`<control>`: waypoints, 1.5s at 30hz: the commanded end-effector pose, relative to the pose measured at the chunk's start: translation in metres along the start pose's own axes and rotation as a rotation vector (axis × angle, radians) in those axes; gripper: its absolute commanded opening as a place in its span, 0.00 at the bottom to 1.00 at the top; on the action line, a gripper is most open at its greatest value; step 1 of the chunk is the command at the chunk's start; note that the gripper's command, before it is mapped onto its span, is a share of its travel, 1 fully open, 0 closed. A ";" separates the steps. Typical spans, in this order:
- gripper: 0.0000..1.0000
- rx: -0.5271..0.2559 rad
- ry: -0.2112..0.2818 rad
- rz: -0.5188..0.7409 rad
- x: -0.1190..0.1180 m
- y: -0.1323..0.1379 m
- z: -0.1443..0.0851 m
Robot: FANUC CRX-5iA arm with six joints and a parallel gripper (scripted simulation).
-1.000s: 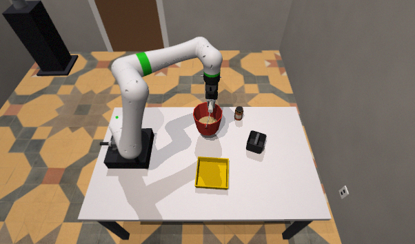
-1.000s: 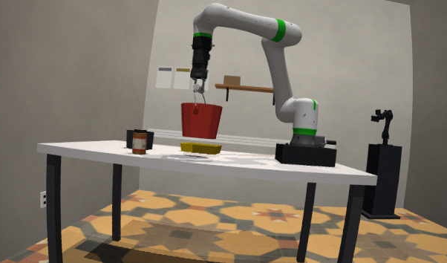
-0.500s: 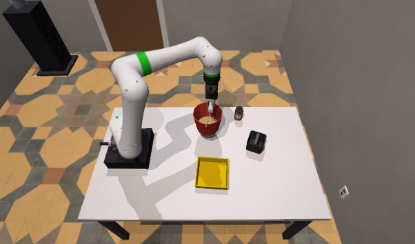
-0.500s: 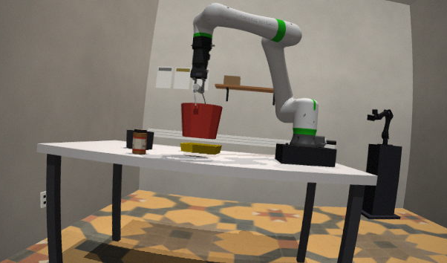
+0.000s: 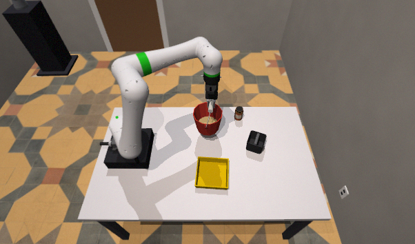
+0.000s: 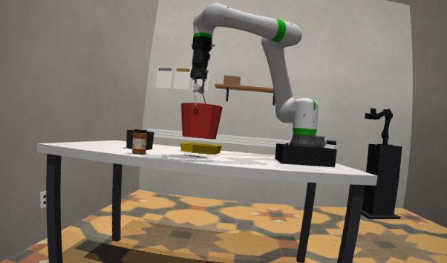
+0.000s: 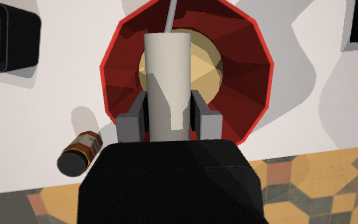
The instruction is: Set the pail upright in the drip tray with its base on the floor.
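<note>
The red pail point(image 5: 207, 128) point(image 6: 200, 122) point(image 7: 240, 60) hangs by its wire handle above the table, close to upright, with tan contents inside. My gripper point(image 5: 210, 105) point(image 6: 199, 88) point(image 7: 169, 103) is shut on the pale round grip of the handle, above the pail's rim. The yellow drip tray point(image 5: 211, 172) point(image 6: 200, 148) lies flat on the table and holds nothing. In the top view it is nearer the front edge than the pail, so the pail is not over it. The tray is not seen in the wrist view.
A brown jar point(image 5: 238, 114) point(image 6: 139, 143) point(image 7: 81, 152) with a dark lid stands beside the pail at the back. A black open holder point(image 5: 256, 142) point(image 6: 129, 139) point(image 7: 22, 37) stands right of the pail in the top view. The robot's black base is at the left there.
</note>
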State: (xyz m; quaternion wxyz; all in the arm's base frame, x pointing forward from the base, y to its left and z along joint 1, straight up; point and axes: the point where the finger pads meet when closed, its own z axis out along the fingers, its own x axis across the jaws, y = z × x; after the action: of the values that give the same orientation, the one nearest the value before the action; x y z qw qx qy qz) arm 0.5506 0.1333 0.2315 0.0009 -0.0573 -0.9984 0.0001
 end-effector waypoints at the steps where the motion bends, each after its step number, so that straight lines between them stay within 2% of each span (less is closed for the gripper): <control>1: 0.00 -0.001 -0.003 0.000 -0.001 0.000 -0.002; 22: 0.00 -0.001 -0.003 0.000 -0.002 -0.008 -0.002; 45: 0.00 -0.001 -0.003 0.000 -0.008 -0.039 -0.002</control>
State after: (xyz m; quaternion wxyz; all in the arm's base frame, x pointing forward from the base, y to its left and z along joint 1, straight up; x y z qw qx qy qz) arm 0.5530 0.0968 0.2314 0.0010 -0.0573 -0.9984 0.0003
